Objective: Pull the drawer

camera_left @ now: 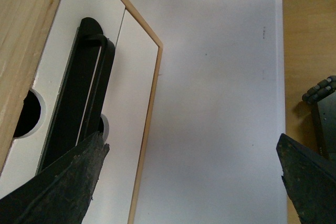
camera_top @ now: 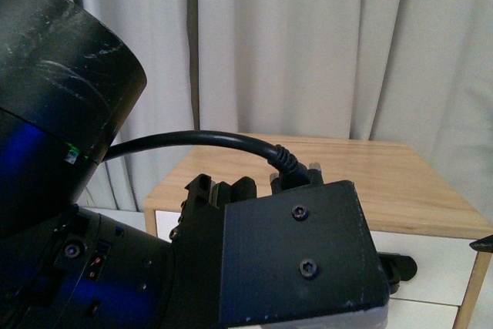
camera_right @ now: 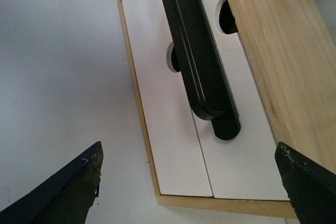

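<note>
The drawer (camera_right: pixel 239 145) has a white front panel lying flush in the light-wood cabinet, right below the top slab (camera_right: pixel 273 40). It has a half-round notch (camera_right: pixel 227 17) and a black bar handle (camera_right: pixel 202 66). A second white front (camera_right: pixel 163 129) sits beside it. My right gripper (camera_right: pixel 189 182) is open, short of the handle's end and holding nothing. In the left wrist view the drawer (camera_left: pixel 58 51) and handle (camera_left: pixel 79 93) show near one finger (camera_left: pixel 58 192) of my open left gripper (camera_left: pixel 191 182), which holds nothing. In the front view my left arm (camera_top: pixel 293 252) hides most of the cabinet front.
The light-wood cabinet top (camera_top: pixel 347 182) stands before grey curtains (camera_top: pixel 308 44). One handle end (camera_top: pixel 400 267) shows against the white front. A white floor (camera_left: pixel 220 103) lies beside the cabinet, with a wooden strip (camera_left: pixel 310 24) and a black ridged part (camera_left: pixel 320 90) at its edge.
</note>
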`<action>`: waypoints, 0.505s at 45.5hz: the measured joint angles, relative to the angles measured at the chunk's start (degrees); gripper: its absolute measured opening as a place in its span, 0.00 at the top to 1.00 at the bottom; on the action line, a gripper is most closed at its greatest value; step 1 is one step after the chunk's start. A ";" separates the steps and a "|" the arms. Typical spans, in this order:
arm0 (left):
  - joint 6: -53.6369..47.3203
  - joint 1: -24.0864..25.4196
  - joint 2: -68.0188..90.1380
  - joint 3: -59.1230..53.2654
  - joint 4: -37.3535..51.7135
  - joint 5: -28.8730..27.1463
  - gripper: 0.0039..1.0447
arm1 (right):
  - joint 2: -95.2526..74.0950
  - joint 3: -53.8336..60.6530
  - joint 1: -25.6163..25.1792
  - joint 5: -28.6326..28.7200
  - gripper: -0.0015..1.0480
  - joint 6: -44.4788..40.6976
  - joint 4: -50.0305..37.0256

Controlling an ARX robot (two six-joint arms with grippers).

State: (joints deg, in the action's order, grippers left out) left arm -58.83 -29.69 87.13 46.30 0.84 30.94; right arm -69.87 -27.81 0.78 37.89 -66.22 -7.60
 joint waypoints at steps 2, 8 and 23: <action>0.00 0.15 0.77 0.52 0.17 -0.61 0.05 | -0.79 0.00 0.17 -0.13 0.09 0.02 -0.52; 0.00 1.03 3.58 2.75 0.39 -2.16 0.05 | -3.74 0.00 0.79 -0.46 0.09 0.33 -3.69; 0.15 2.95 9.79 6.71 1.38 -5.42 0.05 | -6.64 0.02 1.68 -0.11 0.09 1.01 -7.08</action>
State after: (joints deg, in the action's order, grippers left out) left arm -58.67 -26.74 96.92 53.01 2.22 25.52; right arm -76.51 -27.79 2.46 37.78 -65.21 -14.68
